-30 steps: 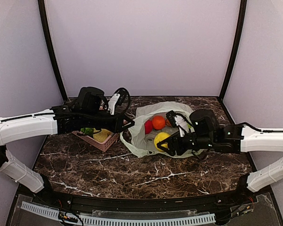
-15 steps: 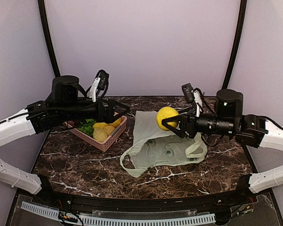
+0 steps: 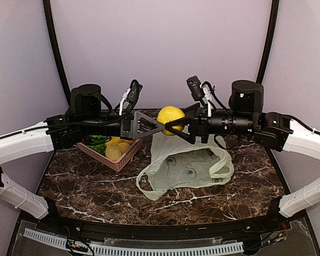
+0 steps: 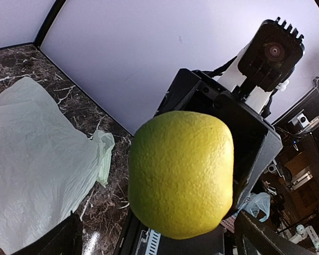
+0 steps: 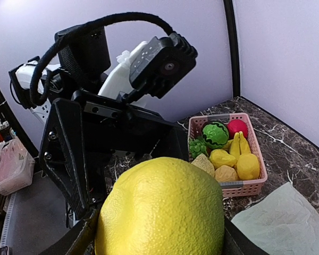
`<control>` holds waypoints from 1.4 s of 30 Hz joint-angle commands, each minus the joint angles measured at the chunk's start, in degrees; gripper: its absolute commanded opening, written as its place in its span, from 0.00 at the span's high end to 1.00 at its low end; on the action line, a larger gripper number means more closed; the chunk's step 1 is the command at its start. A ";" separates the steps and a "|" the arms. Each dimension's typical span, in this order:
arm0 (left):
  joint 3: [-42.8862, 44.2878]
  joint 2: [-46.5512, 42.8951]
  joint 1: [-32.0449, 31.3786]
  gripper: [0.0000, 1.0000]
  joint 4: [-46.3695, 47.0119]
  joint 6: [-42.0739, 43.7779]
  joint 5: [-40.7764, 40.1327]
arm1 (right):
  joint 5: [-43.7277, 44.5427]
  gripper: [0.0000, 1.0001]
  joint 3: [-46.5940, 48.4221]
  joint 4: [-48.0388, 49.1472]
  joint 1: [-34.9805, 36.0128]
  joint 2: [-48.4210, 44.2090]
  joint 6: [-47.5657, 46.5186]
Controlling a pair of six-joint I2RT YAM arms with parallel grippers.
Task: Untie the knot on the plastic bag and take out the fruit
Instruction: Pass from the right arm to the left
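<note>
A yellow-green fruit (image 3: 170,117) hangs high above the table, and my right gripper (image 3: 174,126) is shut on it, one finger on each side (image 5: 159,234). My left gripper (image 3: 150,127) faces it from the left with its jaws wide open. The left fingertips (image 4: 258,239) reach the fruit's (image 4: 181,172) near side; I cannot tell if they touch it. The pale green plastic bag (image 3: 188,169) lies slack and open on the marble below, also in the left wrist view (image 4: 32,154) and the right wrist view (image 5: 287,223).
A pink basket (image 3: 117,161) stands at the back left of the table, under the left arm. In the right wrist view the basket (image 5: 255,186) holds a toy watermelon (image 5: 216,134), a red piece, bananas, grapes and yellow pieces. Both arms stretch across the middle, nose to nose.
The right gripper lifted the yellow-green fruit out of the bag and carried it up and left. The left gripper came away from the basket, opened wide and moved in toward the fruit.
</note>
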 commanded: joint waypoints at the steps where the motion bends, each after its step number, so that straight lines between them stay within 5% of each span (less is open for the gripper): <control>1: 1.68 0.46 -0.56 0.01 6.97 -3.77 5.17 | -4.92 0.34 2.62 1.66 0.34 1.15 -1.82; 11: 0.76 1.85 -0.66 0.01 13.10 -7.21 5.77 | -7.93 0.34 3.42 1.05 0.28 3.00 -1.95; 30: -0.22 2.59 -0.66 0.52 15.21 -8.19 7.07 | -6.78 0.30 3.56 0.16 0.34 3.51 -2.76; 34: -0.20 2.80 -0.65 0.63 15.15 -8.29 7.03 | -5.76 0.24 3.12 0.34 0.28 3.02 -2.85; 39: -0.20 2.67 -0.66 0.66 14.24 -7.51 6.05 | -4.85 0.05 2.68 0.39 0.31 2.38 -2.69; 42: 1.06 1.51 -0.48 0.67 9.35 -4.46 3.67 | -2.17 0.01 1.94 0.40 0.29 1.03 -2.54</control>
